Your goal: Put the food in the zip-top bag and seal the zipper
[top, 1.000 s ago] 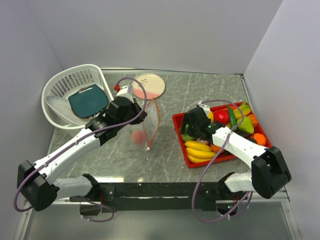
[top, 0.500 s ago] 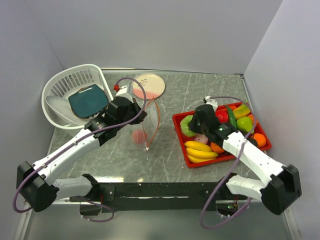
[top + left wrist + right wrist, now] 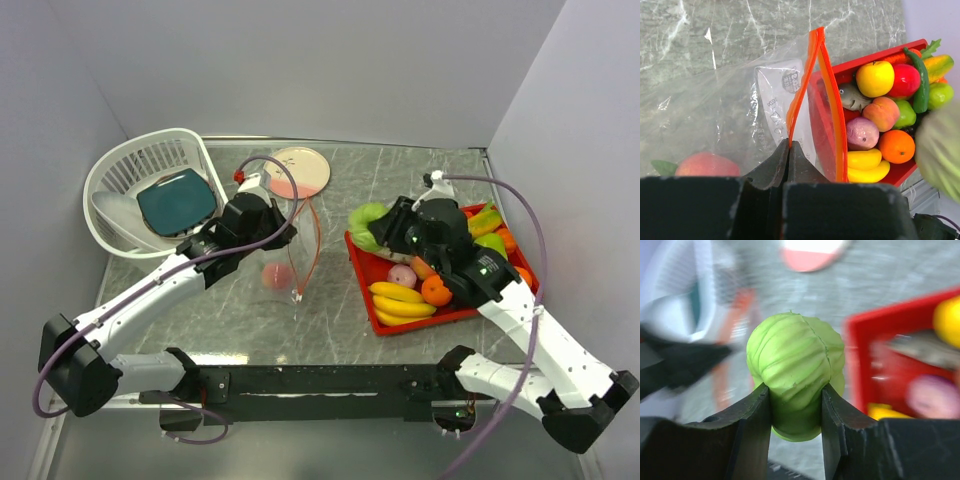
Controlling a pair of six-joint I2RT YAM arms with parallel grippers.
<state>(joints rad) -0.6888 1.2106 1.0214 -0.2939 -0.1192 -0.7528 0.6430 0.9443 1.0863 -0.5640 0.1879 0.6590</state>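
The clear zip-top bag [image 3: 290, 255] stands in mid-table with its mouth held up; a pink peach [image 3: 276, 276] lies inside it, also seen in the left wrist view [image 3: 707, 165]. My left gripper [image 3: 272, 228] is shut on the orange-red zipper strip [image 3: 805, 85] at the bag's mouth. My right gripper [image 3: 385, 232] is shut on a ribbed green vegetable [image 3: 796, 372], lifted above the left edge of the red tray [image 3: 358, 262]. More food remains in the tray: bananas [image 3: 400, 298], an orange [image 3: 436, 290], a pale purple piece [image 3: 402, 276].
A white lattice basket [image 3: 120, 180] with a teal dish [image 3: 176, 200] stands back left. A pink plate [image 3: 298, 172] lies behind the bag. Walls close the table on the left, back and right.
My right gripper lifted the green vegetable out of the tray and carried it almost straight up. The left gripper kept its hold on the bag's mouth.
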